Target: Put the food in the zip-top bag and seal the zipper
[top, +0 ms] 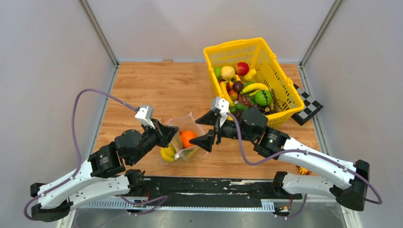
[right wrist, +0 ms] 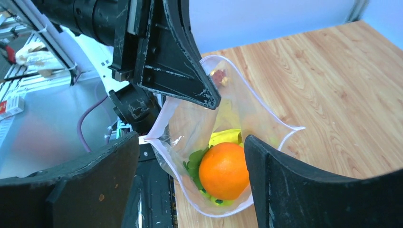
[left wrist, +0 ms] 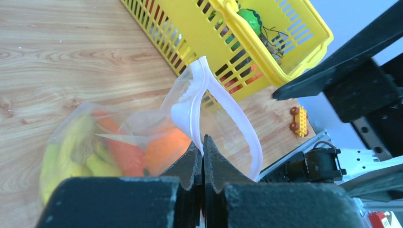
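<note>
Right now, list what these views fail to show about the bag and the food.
- Left wrist: the left claw covers the stretch of zip-top bag rim that it pinches.
- Right wrist: the orange hides the pieces beneath it.
- Top: the lower food in the basket is buried under the upper pieces.

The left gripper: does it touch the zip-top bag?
Touching. The left wrist view shows the left gripper shut on the rim of the zip-top bag, the whitish strip pinched between its closed jaws.

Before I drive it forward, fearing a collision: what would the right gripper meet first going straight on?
Likely the left gripper at the rim of the open zip-top bag, dead ahead of the right gripper; depth unclear.
</note>
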Robot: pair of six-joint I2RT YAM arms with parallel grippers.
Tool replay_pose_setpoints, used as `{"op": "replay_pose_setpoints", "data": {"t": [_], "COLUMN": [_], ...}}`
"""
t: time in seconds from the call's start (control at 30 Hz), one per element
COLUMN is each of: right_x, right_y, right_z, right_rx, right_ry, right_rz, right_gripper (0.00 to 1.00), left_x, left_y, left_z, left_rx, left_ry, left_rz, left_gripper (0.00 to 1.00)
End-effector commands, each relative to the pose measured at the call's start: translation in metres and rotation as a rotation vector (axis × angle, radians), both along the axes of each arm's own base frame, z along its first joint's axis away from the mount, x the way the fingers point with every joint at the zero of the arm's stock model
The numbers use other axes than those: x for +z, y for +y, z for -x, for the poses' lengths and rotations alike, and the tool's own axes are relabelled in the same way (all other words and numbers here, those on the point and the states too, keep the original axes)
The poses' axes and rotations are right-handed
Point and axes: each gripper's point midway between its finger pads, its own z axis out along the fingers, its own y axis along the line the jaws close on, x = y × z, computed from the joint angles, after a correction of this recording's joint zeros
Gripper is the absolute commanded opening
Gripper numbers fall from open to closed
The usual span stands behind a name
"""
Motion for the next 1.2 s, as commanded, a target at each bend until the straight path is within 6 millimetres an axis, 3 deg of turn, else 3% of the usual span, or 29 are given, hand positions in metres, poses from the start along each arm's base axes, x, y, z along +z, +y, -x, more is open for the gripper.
{"op": "replay_pose_setpoints", "data": {"t": [0.0,0.13,0.33,0.43,0.5,0.57,0.63,0.73,0.77,0.97,1.03,1.17], "right_x": [0.014,-0.023,-0.055,-0.074,-0.078,-0.075,-0.07,-0.062,-0.054,0.026,0.045,0.026], "right_y": [-0.024,-0.051,-0.029,-0.023,-0.021,-0.017,-0.013,-0.01,-0.007,0.018,0.03,0.054], "right_z": [-0.018,-0.046,-0.024,-0.026,-0.03,-0.031,-0.032,-0.036,-0.037,-0.028,-0.026,-0.033], "right_rx": [-0.191,-0.462,-0.334,-0.348,-0.367,-0.354,-0.337,-0.343,-0.332,-0.166,-0.115,-0.091], "right_ry": [0.061,0.251,0.393,0.437,0.439,0.429,0.411,0.392,0.38,0.254,0.224,0.276], "right_rz": [0.004,0.142,0.181,0.227,0.241,0.239,0.237,0.231,0.208,-0.015,-0.061,0.035], "right_gripper": [0.79,0.76,0.76,0.61,0.4,0.29,0.25,0.03,0.0,0.0,0.0,0.0], "left_x": [0.008,0.008,0.007,0.007,0.006,0.005,0.005,0.005,0.004,0.0,0.003,0.009], "left_y": [-0.003,-0.002,-0.006,-0.009,-0.008,-0.007,-0.005,0.0,0.003,0.058,0.078,0.105], "left_z": [-0.004,-0.005,-0.006,-0.006,-0.006,-0.007,-0.007,-0.006,-0.007,-0.015,-0.014,-0.009], "left_rx": [0.02,0.024,0.022,0.015,0.017,0.023,0.028,0.038,0.047,0.231,0.284,0.336], "left_ry": [-0.01,-0.012,-0.009,-0.005,-0.003,-0.002,-0.003,-0.007,-0.009,-0.031,-0.035,-0.042], "left_rz": [0.043,0.038,0.041,0.033,0.032,0.031,0.03,0.028,0.019,-0.125,-0.147,-0.14], "left_gripper": [0.0,0.0,0.0,0.0,0.0,0.0,0.0,0.0,0.0,0.0,0.0,0.0]}}
